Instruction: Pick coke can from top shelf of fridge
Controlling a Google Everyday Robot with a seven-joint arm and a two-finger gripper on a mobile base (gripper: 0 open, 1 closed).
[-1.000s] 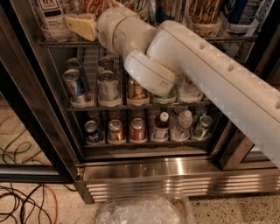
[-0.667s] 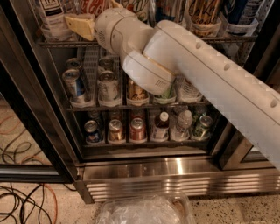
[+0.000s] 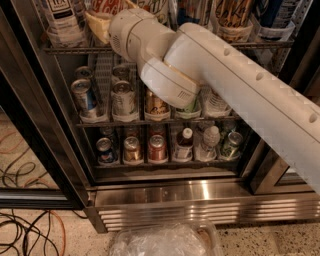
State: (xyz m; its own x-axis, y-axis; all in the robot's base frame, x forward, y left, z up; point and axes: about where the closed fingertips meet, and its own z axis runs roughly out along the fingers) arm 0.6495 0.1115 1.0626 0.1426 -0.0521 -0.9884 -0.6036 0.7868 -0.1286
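Tan-coloured and carried on the bulky white plastic arm (image 3: 225,85), the tool (image 3: 99,27) sits at the front rail of the grey wire-rack top shelf (image 3: 65,49) of the stainless-steel, glass-doored fridge (image 3: 200,192), in the upper left of the camera view. Compared with a second ago, it has nudged slightly inward over the rail, and the arm's round elbow housing has stayed at about the same height. The drinks on the racks have stayed put. I judge this to be the grasp under way, but not yet complete. Whether the tool is released or clenched cannot be told, since the wrist covers most of it.

The red aluminium coke can (image 3: 104,6) stands on that top shelf just behind and above the tool, though I cannot tell whether they touch. Only its lower body with red-and-white lettering shows, cut off by the top edge of the view. It appears upright, between a clear bottle with a white label (image 3: 61,20) and the arm's wrist. Nothing suggests it has been lifted.
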